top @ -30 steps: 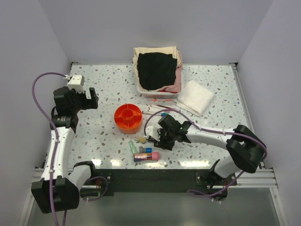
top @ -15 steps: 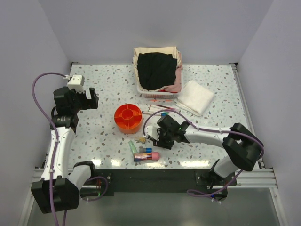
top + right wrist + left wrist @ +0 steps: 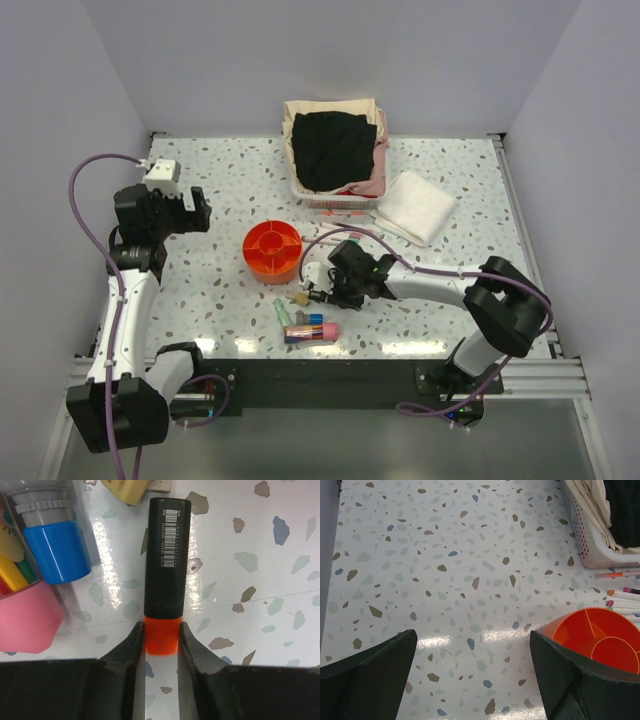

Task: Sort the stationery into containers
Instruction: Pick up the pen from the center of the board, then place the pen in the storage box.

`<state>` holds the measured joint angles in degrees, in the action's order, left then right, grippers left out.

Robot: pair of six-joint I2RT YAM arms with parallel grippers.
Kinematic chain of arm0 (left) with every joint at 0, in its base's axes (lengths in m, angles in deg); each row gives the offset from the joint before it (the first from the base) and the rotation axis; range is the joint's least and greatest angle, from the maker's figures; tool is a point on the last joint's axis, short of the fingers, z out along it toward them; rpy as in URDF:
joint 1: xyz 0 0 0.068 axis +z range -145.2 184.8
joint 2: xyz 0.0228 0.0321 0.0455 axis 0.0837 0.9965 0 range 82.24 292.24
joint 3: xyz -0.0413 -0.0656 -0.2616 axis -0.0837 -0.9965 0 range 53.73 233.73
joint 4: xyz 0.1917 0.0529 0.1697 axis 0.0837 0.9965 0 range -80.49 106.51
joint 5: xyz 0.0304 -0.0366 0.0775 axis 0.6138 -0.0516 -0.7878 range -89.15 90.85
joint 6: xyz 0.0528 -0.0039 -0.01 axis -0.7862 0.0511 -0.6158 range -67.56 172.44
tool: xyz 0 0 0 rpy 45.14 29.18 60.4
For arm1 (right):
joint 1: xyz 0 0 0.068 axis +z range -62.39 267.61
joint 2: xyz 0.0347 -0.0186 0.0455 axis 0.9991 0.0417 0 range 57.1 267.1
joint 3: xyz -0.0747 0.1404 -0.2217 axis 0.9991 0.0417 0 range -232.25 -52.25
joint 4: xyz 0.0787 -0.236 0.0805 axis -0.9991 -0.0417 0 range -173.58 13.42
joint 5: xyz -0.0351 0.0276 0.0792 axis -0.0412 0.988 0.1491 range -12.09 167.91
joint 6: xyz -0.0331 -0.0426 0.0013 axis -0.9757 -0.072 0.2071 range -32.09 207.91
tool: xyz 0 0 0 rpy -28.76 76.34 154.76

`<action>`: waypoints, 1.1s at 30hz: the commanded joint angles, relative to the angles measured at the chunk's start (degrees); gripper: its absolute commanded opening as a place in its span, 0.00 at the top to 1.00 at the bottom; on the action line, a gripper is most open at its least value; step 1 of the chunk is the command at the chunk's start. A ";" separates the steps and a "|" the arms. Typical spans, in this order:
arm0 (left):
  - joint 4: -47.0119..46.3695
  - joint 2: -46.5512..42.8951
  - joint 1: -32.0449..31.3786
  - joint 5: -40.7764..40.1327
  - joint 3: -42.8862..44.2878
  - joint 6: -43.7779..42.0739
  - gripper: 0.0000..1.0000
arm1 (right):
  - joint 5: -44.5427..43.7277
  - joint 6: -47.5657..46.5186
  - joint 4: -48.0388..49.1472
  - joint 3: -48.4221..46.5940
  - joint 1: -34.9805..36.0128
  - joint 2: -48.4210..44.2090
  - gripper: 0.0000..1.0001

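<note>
The right gripper (image 3: 161, 632) pinches the orange end of the black-and-orange marker (image 3: 164, 555), which lies on the table. The right wrist view shows this grip, with a pink eraser (image 3: 25, 622) nearby. The left gripper (image 3: 472, 647) hangs spread beside the orange tray (image 3: 580, 630), whose visible compartments are bare. The white basket (image 3: 330, 203) holds dark and pink clothes. The table (image 3: 220, 300) is speckled and the walls are pale.

Pale lilac walls (image 3: 330, 50) enclose a speckled (terrazzo-patterned) table (image 3: 220, 180).
</note>
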<state>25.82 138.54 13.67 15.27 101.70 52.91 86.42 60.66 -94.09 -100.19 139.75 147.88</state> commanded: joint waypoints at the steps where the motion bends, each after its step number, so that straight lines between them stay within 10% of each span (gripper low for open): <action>1: 0.21 0.31 -0.34 6.47 1.60 -0.20 0.00 | -1.04 -1.23 -5.13 -2.33 0.24 -1.56 0.90; 8: 8.46 6.71 -5.60 28.64 9.15 -13.37 0.00 | -4.46 -9.92 -19.91 -10.22 0.15 -12.01 0.96; 18: 24.60 21.39 -15.36 48.31 28.02 -16.28 0.10 | -10.97 -36.99 -16.94 -16.65 0.33 -18.45 0.93; 33: 34.23 31.86 -25.21 51.15 35.98 -19.20 0.23 | -4.65 -62.66 -10.96 -20.26 0.86 -17.13 0.92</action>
<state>59.79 170.56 -10.40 63.81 138.57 32.32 79.47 7.22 -109.31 -116.52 140.06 129.98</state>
